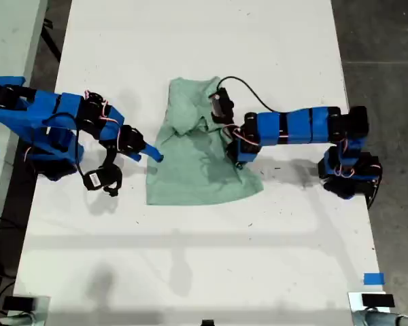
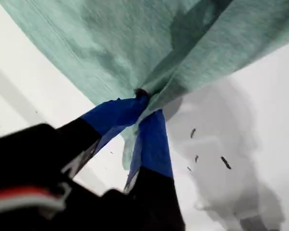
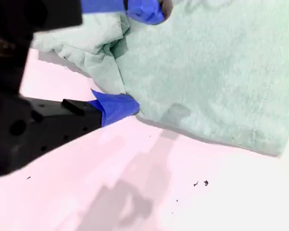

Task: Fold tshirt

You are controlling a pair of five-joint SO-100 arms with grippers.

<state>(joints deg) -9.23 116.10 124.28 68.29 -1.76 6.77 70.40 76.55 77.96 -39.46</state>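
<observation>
My first gripper point(image 2: 143, 103) is clenched on a pinch of the tshirt point(image 1: 200, 146), judged to lift that side for a fold. My second gripper point(image 3: 130, 57) is parted, fingertips straddling bunched edge cloth, nothing clamped. The tshirt lies mid-table point(image 1: 190, 272), rumpled, long axis running near-to-far in the exterior view.

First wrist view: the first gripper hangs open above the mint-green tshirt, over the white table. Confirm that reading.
Not quite. The first wrist view shows my first gripper shut on a pinched fold of the tshirt, not hanging open above it. The rest holds: the tshirt is mint-green and the table beneath is white.
</observation>
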